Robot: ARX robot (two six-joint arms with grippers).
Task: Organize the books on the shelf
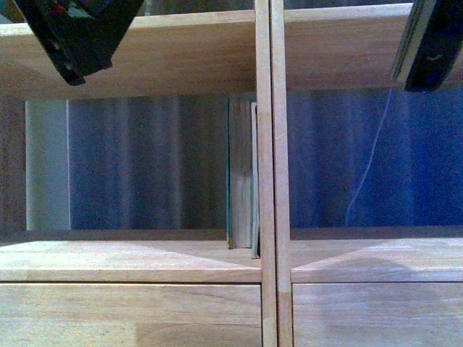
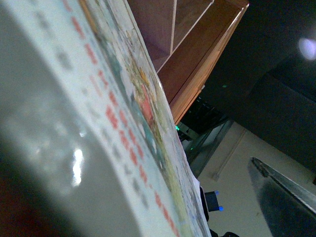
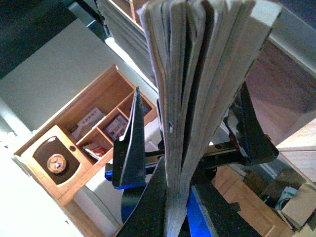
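Note:
The light wood shelf [image 1: 266, 217] fills the front view, with a central divider. A dark teal book and a thin pale one [image 1: 243, 173] stand upright in the left compartment against the divider. My right gripper [image 3: 175, 197] is shut on the bottom of a fanned bundle of books [image 3: 197, 74]. It also shows at the top right of the front view [image 1: 434, 43]. My left gripper [image 1: 79, 36] is open at the top left. In the left wrist view a white cover with red print [image 2: 108, 123] lies close, and one finger [image 2: 284, 197] stands apart from it.
Plain drawer fronts [image 1: 130, 314] run below the compartments. A thin cord [image 1: 369, 159] hangs behind the right compartment. In the right wrist view a wooden cabinet with small compartments [image 3: 84, 143] stands behind, and a black finger [image 3: 132, 143] shows beside the bundle.

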